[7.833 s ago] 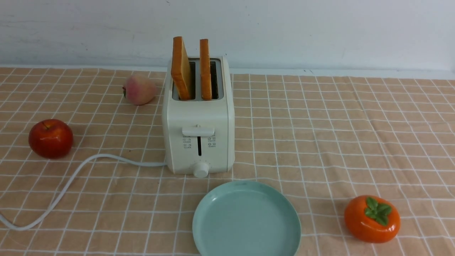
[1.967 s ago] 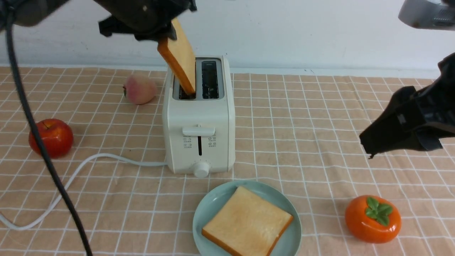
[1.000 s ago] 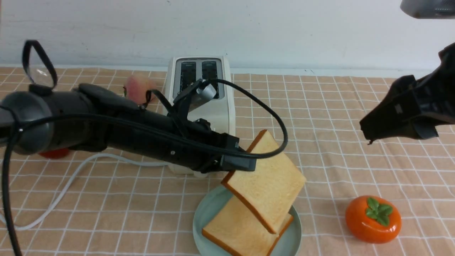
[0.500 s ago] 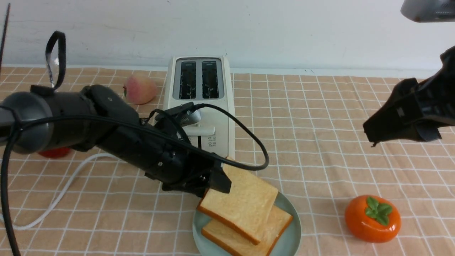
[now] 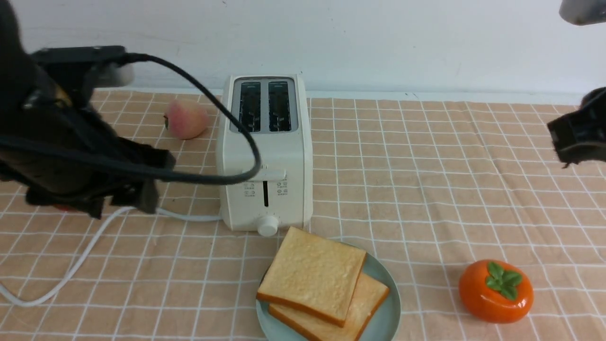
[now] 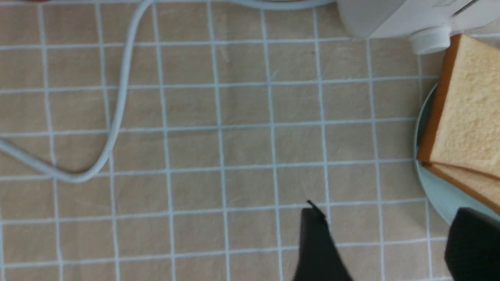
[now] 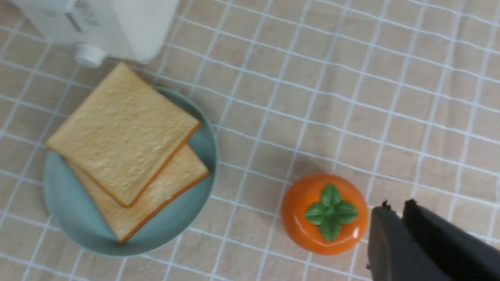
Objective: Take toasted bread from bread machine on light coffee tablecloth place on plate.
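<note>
Cream bread machine (image 5: 265,156), icons (image 5: 249,189) unreadable; left gripper (image 6: 386,212) wide, empty; right gripper (image 7: 396,205) closed, empty.

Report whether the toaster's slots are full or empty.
Empty. Both slots of the bread machine show dark and bare; the toasted bread lies stacked on the plate.

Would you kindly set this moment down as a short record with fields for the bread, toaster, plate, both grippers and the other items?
toasted bread: two slices stacked flat on the plate, upper one skewed and overhanging the rim toward the toaster
plate: on the light coffee tablecloth, just in front of the bread machine
bread machine: upright, both slots empty
left gripper: open, empty, left of the plate
right gripper: shut, empty, at the far right
other items: orange persimmon right of the plate; peach left of the toaster; white cord trailing left
</note>
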`<action>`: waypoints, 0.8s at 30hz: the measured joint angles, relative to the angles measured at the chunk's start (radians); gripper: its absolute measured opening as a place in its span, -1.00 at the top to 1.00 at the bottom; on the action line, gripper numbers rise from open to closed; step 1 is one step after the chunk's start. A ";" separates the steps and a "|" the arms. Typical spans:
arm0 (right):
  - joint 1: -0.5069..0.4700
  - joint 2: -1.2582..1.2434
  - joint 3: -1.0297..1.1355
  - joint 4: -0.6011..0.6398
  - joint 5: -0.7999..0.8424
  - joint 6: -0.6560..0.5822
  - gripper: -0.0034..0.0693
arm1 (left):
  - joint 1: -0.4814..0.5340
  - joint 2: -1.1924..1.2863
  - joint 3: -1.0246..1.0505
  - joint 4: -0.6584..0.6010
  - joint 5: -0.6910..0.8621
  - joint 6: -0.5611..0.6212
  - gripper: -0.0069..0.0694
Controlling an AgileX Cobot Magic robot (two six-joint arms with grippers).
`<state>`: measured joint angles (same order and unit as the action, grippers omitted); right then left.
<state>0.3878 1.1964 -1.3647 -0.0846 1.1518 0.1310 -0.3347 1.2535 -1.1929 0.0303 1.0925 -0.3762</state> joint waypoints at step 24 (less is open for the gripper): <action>-0.001 -0.952 1.255 -0.103 -0.900 0.175 0.93 | 0.000 -0.874 0.666 -0.030 -0.294 -0.155 0.86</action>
<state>0.3867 0.2445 -0.1092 -0.1876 0.2520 0.3056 -0.3347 0.3799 -0.5272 0.0000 0.7990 -0.5309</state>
